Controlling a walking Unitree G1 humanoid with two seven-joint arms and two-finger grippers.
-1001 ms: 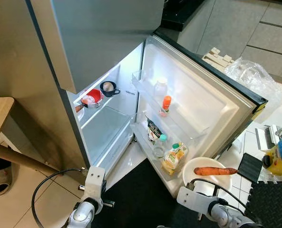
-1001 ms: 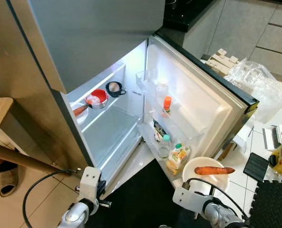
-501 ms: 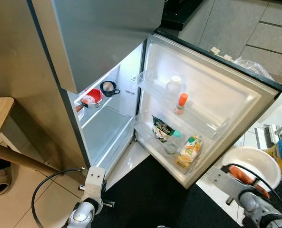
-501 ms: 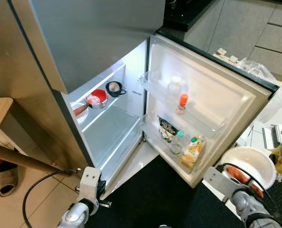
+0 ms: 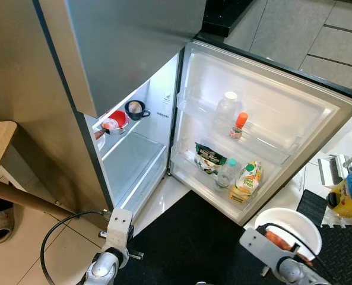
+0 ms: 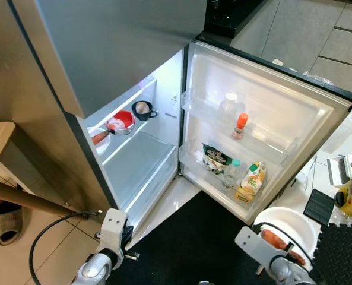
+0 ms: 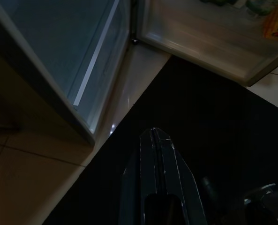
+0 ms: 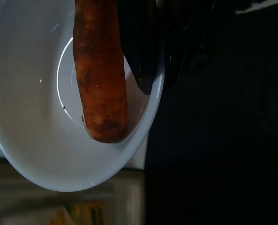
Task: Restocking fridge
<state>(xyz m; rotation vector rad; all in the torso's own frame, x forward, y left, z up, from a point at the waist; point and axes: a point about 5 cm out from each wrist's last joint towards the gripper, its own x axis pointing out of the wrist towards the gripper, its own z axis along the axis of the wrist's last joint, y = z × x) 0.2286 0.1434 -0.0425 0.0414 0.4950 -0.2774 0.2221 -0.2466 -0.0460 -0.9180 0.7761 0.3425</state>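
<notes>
Nearest, right gripper (image 8: 150, 56): its black fingers pinch the rim of the white bowl (image 5: 294, 222), low at the robot's right, just beside the open door.
Carrot (image 8: 100, 70): rough, orange, blunt-ended; it lies loose inside the smooth glazed bowl, so I judge it may roll out if the bowl tilts.
Grip risk: only the thin, slippery rim is held; the bowl could slip or turn.
Left gripper (image 7: 158, 140): fingers pressed together, holding nothing, over the black mat (image 5: 181, 243).
Fridge door (image 5: 318, 107): glossy white plastic; a swinging bowl may strike its lower edge.
Shelf (image 5: 131, 160): clear glass, bare, likely target.
Red pot (image 5: 115, 122): round, further back.
</notes>
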